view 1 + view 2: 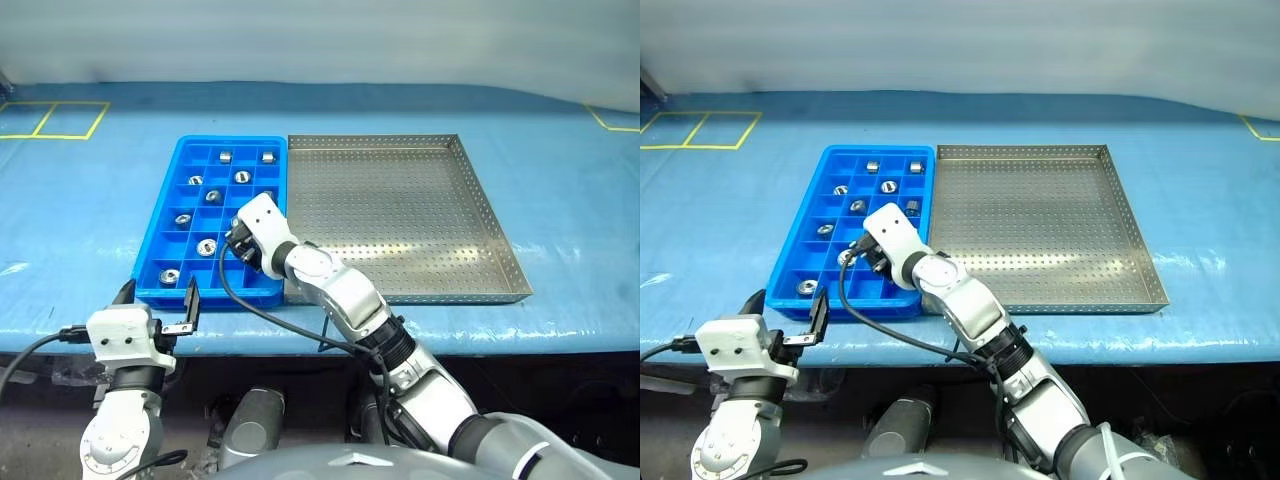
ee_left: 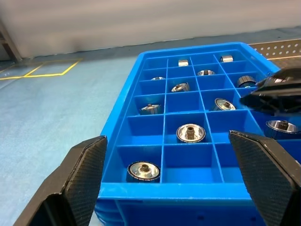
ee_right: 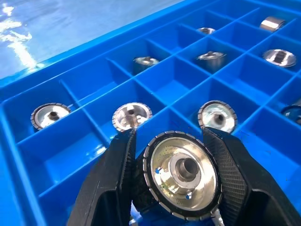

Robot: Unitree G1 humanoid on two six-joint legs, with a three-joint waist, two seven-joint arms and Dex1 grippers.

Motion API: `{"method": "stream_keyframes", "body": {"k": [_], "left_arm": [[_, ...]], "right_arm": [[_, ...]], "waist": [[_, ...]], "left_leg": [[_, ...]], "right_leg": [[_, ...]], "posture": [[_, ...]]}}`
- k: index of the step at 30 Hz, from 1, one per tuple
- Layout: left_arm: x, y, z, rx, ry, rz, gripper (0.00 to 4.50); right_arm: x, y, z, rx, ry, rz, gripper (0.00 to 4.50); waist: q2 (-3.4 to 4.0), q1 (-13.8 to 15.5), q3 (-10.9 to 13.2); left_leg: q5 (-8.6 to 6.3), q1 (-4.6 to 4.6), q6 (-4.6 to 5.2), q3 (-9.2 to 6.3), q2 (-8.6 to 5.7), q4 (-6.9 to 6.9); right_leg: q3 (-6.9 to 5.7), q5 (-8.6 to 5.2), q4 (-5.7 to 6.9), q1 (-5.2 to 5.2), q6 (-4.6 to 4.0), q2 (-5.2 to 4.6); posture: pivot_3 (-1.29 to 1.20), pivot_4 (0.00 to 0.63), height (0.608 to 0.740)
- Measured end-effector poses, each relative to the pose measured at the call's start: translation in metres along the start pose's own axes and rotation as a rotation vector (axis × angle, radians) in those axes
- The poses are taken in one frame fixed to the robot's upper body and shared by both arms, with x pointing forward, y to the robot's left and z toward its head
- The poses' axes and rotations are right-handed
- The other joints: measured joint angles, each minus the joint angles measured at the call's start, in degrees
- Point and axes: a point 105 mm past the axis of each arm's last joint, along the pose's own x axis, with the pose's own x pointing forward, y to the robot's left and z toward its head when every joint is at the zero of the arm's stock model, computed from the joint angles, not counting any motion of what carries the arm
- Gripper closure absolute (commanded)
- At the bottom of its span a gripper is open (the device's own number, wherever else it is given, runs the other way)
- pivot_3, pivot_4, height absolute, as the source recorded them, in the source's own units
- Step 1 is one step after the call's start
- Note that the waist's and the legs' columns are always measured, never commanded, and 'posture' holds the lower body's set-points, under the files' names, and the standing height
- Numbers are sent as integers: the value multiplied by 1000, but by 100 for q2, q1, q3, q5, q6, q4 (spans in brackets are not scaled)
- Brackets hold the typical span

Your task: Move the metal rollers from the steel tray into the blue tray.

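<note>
The right gripper [image 3: 181, 181] was clamped on one metal roller [image 3: 182, 175], its two black fingers [image 3: 115, 181] pressed against the knurled rim with the bored face turned toward the wrist camera. It hung over the near rows of the blue tray [image 1: 160, 232], just above the dividers. Around it, several of the metal rollers [image 2: 190, 133] already sat one to a compartment, some right beside the held piece, while other cells nearby were bare. The steel tray [image 1: 480, 205] lay touching the blue tray on its right side, and its perforated floor looked bare, so this seemed the last piece to place. The left gripper [image 2: 169, 181] stood fully spread and empty at the near edge of the blue tray, on the blue-covered table [image 1: 80, 200]. The main risk was in the release: let go over a divider wall, the roller could tip, lodge on edge or roll into a cell already taken. A descent too close to a wall could also catch a finger and shove the light plastic tray. The spread left fingers sat close enough to the tray's rim to nudge it.
</note>
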Motion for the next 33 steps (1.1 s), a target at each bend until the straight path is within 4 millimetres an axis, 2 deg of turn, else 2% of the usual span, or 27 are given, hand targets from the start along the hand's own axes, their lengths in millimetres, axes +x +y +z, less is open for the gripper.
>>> {"method": "stream_keyframes", "body": {"k": [2, 5, 7, 13, 20, 24, 27, 29, 33], "left_arm": [[-4, -3, -4, 0, 24, -23, 0], [-4, -5, -4, -1, 26, -37, 0], [-3, -6, -3, -2, 18, -43, 0], [3, -12, 2, -10, -9, -69, 0], [14, -19, 10, -4, -43, -116, 0], [29, -25, 23, 12, -101, -162, 0], [41, -29, 26, 18, -112, -190, 0], [46, -30, 23, 25, -96, -206, 0], [56, -34, 20, 36, -84, -241, 0]], "right_arm": [[-1, 13, -11, 27, 22, 49, 2612], [-4, 21, -11, 35, 12, 93, 2612], [-5, 24, -12, 48, 13, 115, 1860], [-6, 25, -13, 65, 22, 130, 38], [-11, 15, -9, 105, -10, 109, 38], [-30, 0, -1, 158, -90, 97, 38], [-48, -25, 5, 154, -143, 7, 38], [-59, -38, 0, 142, -142, -46, 38], [-85, -66, -24, 145, -93, -164, 38]], "waist": [[0, 25, 0], [-1, 51, -1], [0, 61, -2], [-4, 67, -6], [-5, 47, -6], [-5, -8, -6], [-7, -167, -8], [-7, -261, -8], [-7, -452, -8]], "left_leg": [[-1, -10, 0, 1, 0, -1], [-1, -14, 0, 4, 3, -1], [-1, -13, -1, 7, 4, -1], [-5, -13, -3, 14, 6, -4], [-4, -14, -3, 16, 6, 1], [-4, -14, -3, 17, 6, 7], [-4, -8, -3, 19, 6, 10], [-4, -6, -3, 20, 6, 9], [-3, -2, -2, 21, 6, 10]], "right_leg": [[0, -1, 0, -11, -1, -1], [-1, -1, 4, -19, -1, 0], [0, -1, 4, -19, -1, 0], [1, -3, 3, -22, -4, 0], [1, -2, 5, -21, -3, 0], [0, -1, 6, -19, -2, 1], [2, 0, 6, -10, 1, 1], [3, 0, 6, -9, 1, 1], [6, 2, 5, -1, 2, 0]], "posture": [[432, 150, 740], [427, 150, 740], [414, 150, 740], [383, 150, 740], [295, 150, 740], [222, 150, 740], [178, 150, 740], [156, 150, 740], [117, 150, 740]]}}
